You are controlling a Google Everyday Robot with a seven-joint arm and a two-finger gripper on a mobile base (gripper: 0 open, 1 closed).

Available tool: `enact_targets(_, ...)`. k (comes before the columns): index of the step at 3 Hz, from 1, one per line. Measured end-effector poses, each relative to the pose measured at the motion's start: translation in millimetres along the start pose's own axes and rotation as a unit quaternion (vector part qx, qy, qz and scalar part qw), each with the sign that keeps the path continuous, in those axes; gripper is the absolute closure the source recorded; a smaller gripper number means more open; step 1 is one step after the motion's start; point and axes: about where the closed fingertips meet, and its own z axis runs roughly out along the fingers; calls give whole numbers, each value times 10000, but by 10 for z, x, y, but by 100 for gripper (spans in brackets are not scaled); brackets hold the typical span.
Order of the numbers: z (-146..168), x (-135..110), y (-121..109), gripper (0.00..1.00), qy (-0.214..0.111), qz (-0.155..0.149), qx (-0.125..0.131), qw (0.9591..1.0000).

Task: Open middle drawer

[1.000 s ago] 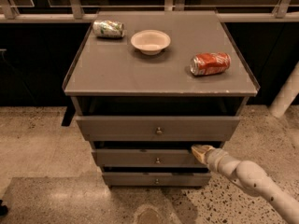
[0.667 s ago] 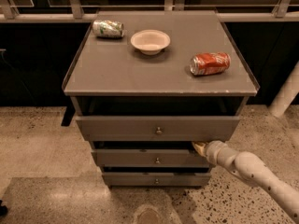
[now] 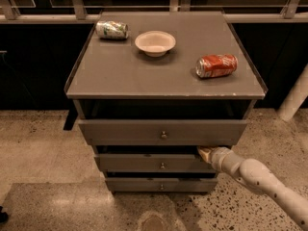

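Grey cabinet top (image 3: 144, 76) w/ a raised rim holds a green-silver can (image 3: 111, 30) lying at back left, a pale bowl (image 3: 155, 42) just right of it, and a red can (image 3: 217, 65) on its side near the right edge; dark windows w/ a metal rail (image 3: 38, 18) behind; speckled stone floor (image 3: 38, 148) below; middle drawer (image 3: 139, 162) is 2nd of 3 grey fronts, knob at centre; gripper (image 3: 206, 152) sits at its upper right edge, in the dark gap under the top drawer (image 3: 120, 131); open or closed – can't tell.

White speckled arm (image 3: 262, 178), tan claw (image 3: 206, 152) at tip
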Motion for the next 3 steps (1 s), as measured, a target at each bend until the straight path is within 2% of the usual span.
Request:
enact_targets(1,36,222,45,100,197,249,155,9994)
enact_targets(3,22,227,62,100,298,339,216,9987)
